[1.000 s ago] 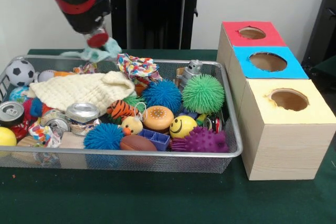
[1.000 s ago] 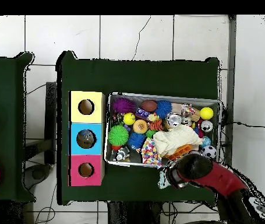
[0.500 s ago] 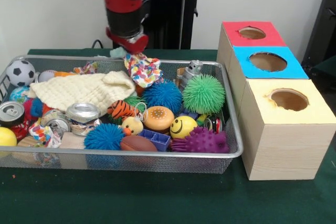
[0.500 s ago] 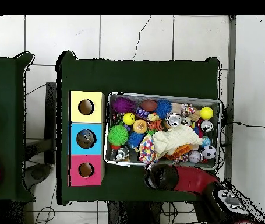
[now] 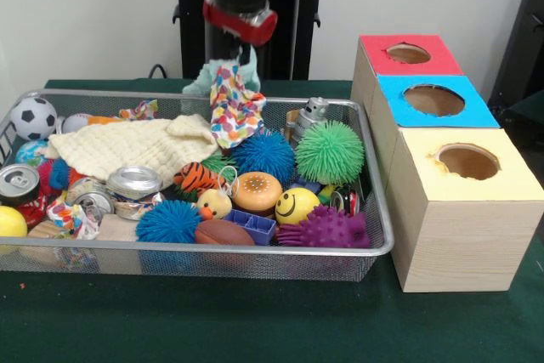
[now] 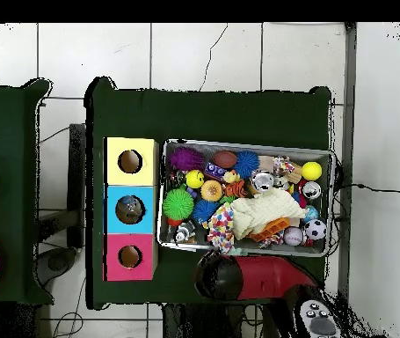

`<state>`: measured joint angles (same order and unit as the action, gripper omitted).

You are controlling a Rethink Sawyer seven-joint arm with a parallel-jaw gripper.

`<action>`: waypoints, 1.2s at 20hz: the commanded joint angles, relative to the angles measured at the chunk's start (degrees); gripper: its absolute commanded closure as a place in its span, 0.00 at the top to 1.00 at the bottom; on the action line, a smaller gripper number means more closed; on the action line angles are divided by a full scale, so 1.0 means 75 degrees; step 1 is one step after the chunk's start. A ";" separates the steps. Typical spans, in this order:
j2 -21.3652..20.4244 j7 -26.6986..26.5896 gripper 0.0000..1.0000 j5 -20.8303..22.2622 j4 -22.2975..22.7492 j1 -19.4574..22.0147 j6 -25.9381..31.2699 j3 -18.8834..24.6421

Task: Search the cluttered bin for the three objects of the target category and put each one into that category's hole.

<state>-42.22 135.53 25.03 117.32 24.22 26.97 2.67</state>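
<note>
The wire-mesh bin (image 5: 212, 248) holds several toys, cans and cloths; it also shows in the overhead view (image 6: 247, 143). My gripper (image 5: 231, 50) hangs above the bin's far rim, near its middle, shut on a teal cloth (image 5: 206, 79). A multicoloured patterned cloth (image 5: 235, 104) hangs up from the bin with its top at the gripper; I cannot tell if it is gripped too. In the overhead view the arm's end (image 6: 218, 275) hides the gripper, and the patterned cloth (image 6: 221, 231) reaches over the bin's edge towards it.
Three wooden boxes with holes stand beside the bin: yellow (image 5: 459, 210), blue (image 5: 473, 113) and red (image 5: 374, 47). The bin holds a cream knitted cloth (image 5: 136, 146), a green spiky ball (image 5: 329, 152), a blue spiky ball (image 5: 263, 155), cans (image 5: 133, 182) and a soccer ball (image 5: 32, 116).
The arm has swung along the bin's far rim towards the boxes with the teal cloth. The patterned cloth has been pulled up from the bin and now hangs at the gripper.
</note>
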 commanded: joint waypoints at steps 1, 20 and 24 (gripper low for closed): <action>-0.2109 -0.0607 0.00 -0.0068 -0.0246 -0.0845 0.2915 -0.0547; -0.1482 -0.0454 0.00 0.0629 -0.0686 -0.0203 -0.1032 0.0849; -0.1248 -0.0163 0.00 0.0539 -0.0813 -0.0441 -0.1370 0.0676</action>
<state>-56.25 135.53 26.28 115.21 21.83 17.95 2.75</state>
